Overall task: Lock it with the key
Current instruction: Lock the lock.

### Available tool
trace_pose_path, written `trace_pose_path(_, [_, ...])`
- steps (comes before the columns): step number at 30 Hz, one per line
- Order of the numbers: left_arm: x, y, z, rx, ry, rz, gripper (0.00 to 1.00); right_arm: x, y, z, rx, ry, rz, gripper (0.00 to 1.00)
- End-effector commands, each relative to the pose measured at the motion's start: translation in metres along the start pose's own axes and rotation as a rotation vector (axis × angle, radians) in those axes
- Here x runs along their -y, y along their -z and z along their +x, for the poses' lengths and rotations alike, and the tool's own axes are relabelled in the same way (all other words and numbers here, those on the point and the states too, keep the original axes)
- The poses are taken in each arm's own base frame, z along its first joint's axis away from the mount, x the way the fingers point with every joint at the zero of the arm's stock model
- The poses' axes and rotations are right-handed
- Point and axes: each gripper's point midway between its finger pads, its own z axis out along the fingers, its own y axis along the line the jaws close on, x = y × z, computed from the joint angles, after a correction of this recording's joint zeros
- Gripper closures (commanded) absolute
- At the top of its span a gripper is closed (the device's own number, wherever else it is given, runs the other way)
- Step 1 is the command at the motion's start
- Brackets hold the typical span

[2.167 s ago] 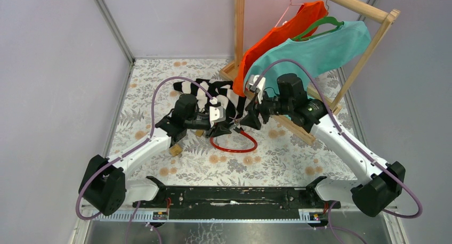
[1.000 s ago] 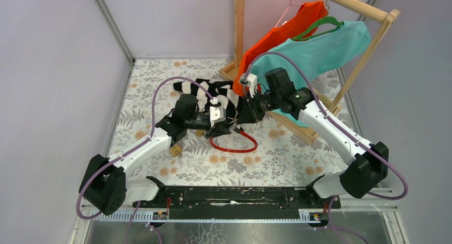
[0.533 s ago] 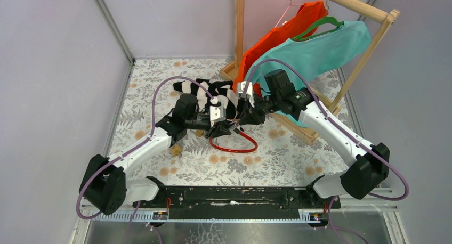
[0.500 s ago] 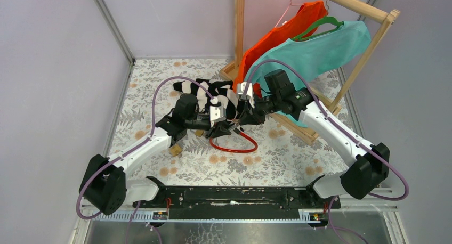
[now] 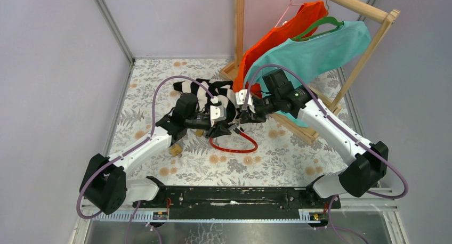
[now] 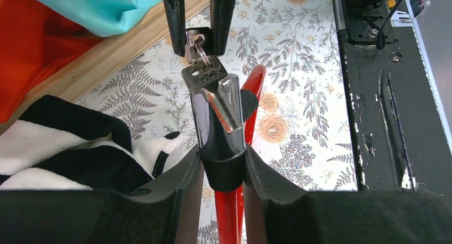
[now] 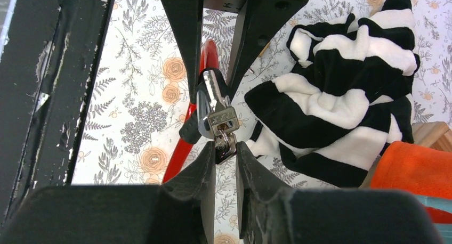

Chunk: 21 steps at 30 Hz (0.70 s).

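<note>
One cable lock [image 6: 216, 128], one key [image 6: 204, 76] in it, two end effectors [image 6: 223, 156] [image 7: 225, 146], one wooden rack [image 5: 239, 25], two shirts [image 5: 277, 33] [image 5: 320, 49] on it, one striped cloth [image 5: 205, 89]
</note>
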Motion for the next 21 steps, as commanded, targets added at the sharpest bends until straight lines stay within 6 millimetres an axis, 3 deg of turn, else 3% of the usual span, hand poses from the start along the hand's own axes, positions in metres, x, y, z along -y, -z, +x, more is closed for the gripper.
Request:
trace_pose_path(1, [0.021,-0.001,0.006,-0.016,0.058,0.091,1.00,0.033,0.009,-0.005,-0.044,0.111,0.110,0.95])
trace_pose_path(10, [0.020,-0.001,0.008,-0.023,0.056,0.086,1.00,0.026,0.015,-0.005,-0.057,-0.040,0.121,0.67])
trace_pose_path(21, [0.018,-0.002,0.009,-0.028,0.055,0.080,1.00,0.013,0.034,0.003,-0.130,-0.019,0.109,0.59])
